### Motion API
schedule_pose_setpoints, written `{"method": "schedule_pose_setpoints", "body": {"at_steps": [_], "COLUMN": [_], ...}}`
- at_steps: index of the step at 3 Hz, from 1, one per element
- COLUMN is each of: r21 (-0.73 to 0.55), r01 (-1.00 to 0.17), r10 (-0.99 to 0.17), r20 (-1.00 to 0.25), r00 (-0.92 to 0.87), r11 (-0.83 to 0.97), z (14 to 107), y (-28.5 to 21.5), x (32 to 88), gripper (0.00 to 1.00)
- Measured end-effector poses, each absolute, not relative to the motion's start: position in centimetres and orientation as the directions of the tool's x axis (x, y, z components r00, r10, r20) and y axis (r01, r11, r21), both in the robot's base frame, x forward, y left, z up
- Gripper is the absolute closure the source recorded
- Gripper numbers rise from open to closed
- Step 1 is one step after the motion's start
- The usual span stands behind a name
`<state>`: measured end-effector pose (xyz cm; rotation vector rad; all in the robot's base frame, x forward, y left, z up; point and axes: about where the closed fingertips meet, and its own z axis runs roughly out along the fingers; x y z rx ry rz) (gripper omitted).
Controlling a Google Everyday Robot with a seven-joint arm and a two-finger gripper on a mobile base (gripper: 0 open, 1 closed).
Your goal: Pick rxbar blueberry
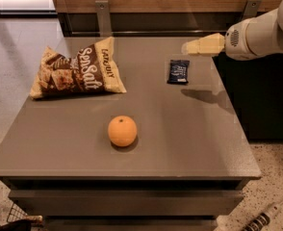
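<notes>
Hovering over the far right part of the flat grey worktop (189, 138), the cream-coloured end effector (186, 47) points to the left. It is carried on a rounded white arm (266, 32) that reaches in from the right edge of the view. Spread or pressed together? From this side-on angle I cannot tell.

Just below it in the view is the small, flat, rectangular rxbar blueberry (178, 71) in its dark navy-blue wrapper with pale lettering. It lies flat on the worktop, long side running roughly away from the camera. The end effector's tip sits up beyond the bar's far end and is clear of it, not touching. A dark shadow (204, 96) of the arm falls on the worktop, just to the near right of the bar.

Over on the left, well apart from the bar, a large crinkled tan-and-brown chip bag (76, 73) lies flat. A round orange fruit (122, 131) sits nearer the front edge, between bag and bar from side to side, touching neither.
</notes>
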<state>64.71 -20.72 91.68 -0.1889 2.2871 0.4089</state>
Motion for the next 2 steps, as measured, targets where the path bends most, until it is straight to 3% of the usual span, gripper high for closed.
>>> {"method": "schedule_pose_setpoints", "body": {"at_steps": [2], "r21": [0.110], "r01": [-0.273], "r10": [-0.127], "r20": [-0.682], "r00": [-0.721], "r11": [0.956], "z": [87.5], "y": [-15.0], "x": [65.5], "gripper": [0.00]}}
